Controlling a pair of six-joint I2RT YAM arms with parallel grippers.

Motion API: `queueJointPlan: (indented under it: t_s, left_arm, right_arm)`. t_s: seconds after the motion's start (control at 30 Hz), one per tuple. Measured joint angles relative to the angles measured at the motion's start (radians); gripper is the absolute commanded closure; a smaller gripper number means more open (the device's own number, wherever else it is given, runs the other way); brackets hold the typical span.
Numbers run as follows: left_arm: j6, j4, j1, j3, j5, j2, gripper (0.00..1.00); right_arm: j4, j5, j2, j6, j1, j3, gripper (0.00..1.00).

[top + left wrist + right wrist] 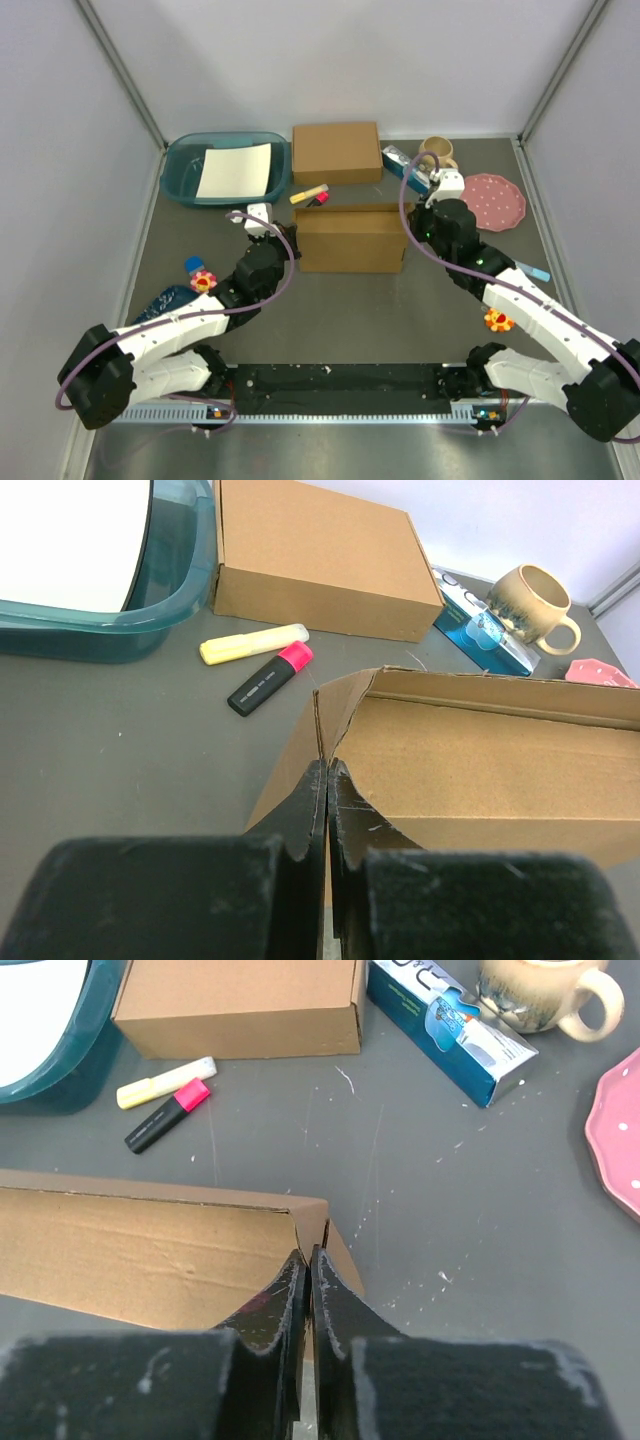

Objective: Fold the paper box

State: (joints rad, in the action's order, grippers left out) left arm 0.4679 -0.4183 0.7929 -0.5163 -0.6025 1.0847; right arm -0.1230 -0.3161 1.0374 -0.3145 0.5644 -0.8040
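Note:
The paper box (350, 240) stands partly folded mid-table, a shallow brown cardboard tray with raised walls. At its left end, my left gripper (291, 234) is shut on the upright end flap; in the left wrist view the fingertips (327, 772) pinch the cardboard edge, and the box's open inside (480, 765) lies to the right. My right gripper (410, 229) is shut on the right end flap. In the right wrist view it (308, 1256) clamps the corner, with the box wall (150, 1250) stretching left.
Behind the paper box sit a closed brown box (336, 152), yellow and pink highlighters (310, 195), a teal basin (188, 172) holding white paper, a blue carton (405, 167), a mug (437, 152) and a pink plate (492, 200). Toy flowers (203, 281) (498, 320) lie beside the arms.

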Motion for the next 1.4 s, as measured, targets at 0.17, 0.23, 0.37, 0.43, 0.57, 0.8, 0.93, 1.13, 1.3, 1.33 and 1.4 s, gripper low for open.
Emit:
queueJointPlan:
  t_s: [0.17,0.23,0.37,0.43,0.57,0.8,0.93,1.13,1.3,1.33,1.4]
  left_arm:
    - [0.0,0.0,0.0,0.0,0.0,0.0,1.0]
    - [0.0,0.0,0.001,-0.001,0.002,0.0,1.0]
    - [0.001,0.0,0.002,-0.001,0.003,0.0,1.0]
    - [0.001,-0.004,0.004,-0.001,0.002,0.004,1.0]
    - [0.002,-0.011,0.006,-0.002,-0.001,0.011,1.0]
    - [0.005,-0.029,0.014,-0.002,-0.021,0.026,1.0]
    - [0.005,-0.03,0.018,-0.002,-0.021,0.031,1.0]
    - [0.005,-0.03,0.022,-0.003,-0.024,0.033,1.0]
    - [0.005,-0.029,0.023,-0.009,-0.024,0.04,1.0]
    - [0.005,-0.028,0.023,-0.01,-0.024,0.04,1.0]
    - [0.005,-0.027,0.023,-0.013,-0.024,0.044,1.0]
  right_arm:
    - [0.005,0.003,0.0,-0.001,-0.003,0.002,1.0]
    - [0.014,0.002,-0.003,-0.004,-0.004,0.012,1.0]
    - [0.064,0.003,-0.031,-0.034,-0.005,0.067,1.0]
    - [0.088,0.006,-0.046,-0.052,-0.005,0.097,1.0]
    - [0.137,0.013,-0.077,-0.091,-0.005,0.154,1.0]
    - [0.174,0.028,-0.115,-0.146,-0.008,0.206,0.77]
    - [0.095,0.045,-0.167,-0.169,-0.008,0.208,0.63]
    - [-0.05,0.045,-0.216,-0.165,-0.01,0.166,0.6]
    - [-0.107,0.037,-0.214,-0.145,-0.01,0.119,0.59]
    - [-0.11,0.037,-0.211,-0.14,-0.01,0.111,0.59]
    - [-0.111,0.036,-0.202,-0.132,-0.01,0.095,0.59]
